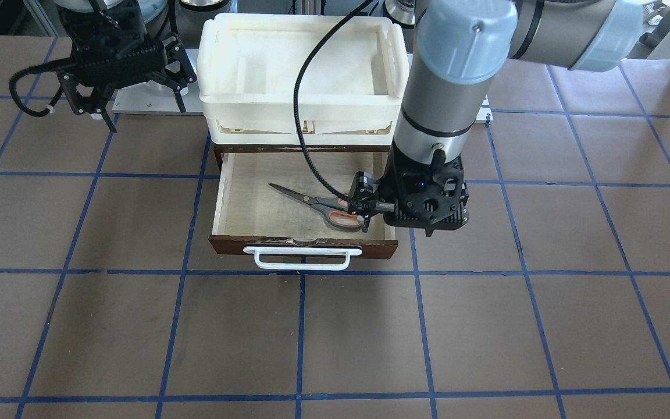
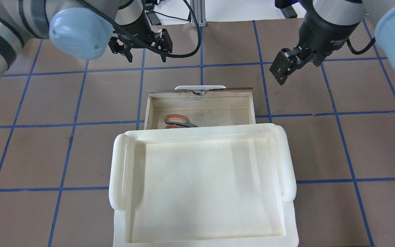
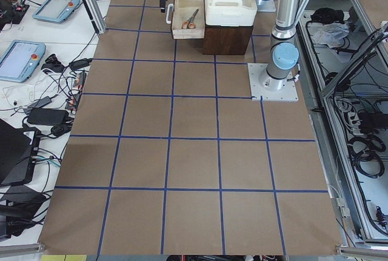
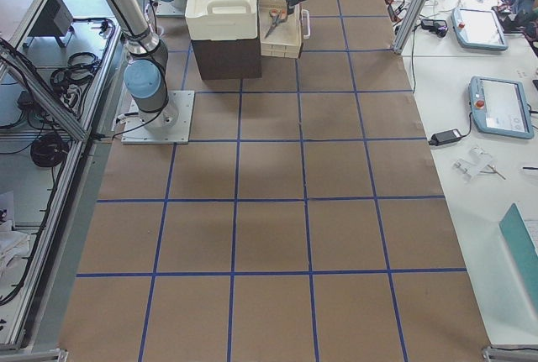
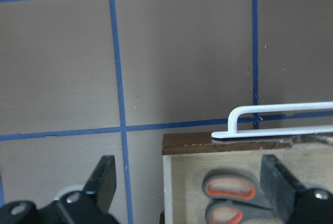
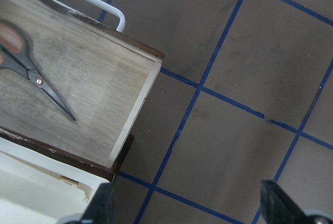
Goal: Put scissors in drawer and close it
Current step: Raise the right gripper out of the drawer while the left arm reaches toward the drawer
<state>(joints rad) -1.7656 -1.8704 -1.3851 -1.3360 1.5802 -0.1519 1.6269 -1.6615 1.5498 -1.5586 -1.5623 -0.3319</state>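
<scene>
The scissors [image 1: 317, 206] lie flat in the open drawer [image 1: 253, 192], handles toward its front; they also show in the overhead view [image 2: 178, 120]. The drawer's dark front carries a white handle [image 1: 303, 259]. My left gripper [image 1: 365, 205] is open and empty and hovers above the drawer's front corner by the scissor handles [image 5: 231, 195], its fingers [image 5: 104, 177] spread wide. My right gripper [image 2: 281, 77] is open and empty. It hangs over the bare table beside the drawer's other end [image 6: 135, 104].
A white plastic tray [image 2: 118, 171] sits on top of the brown cabinet that the drawer slides out of, and it hides the drawer's rear part from above. The brown table with blue grid lines [image 1: 486, 326] stretches around it.
</scene>
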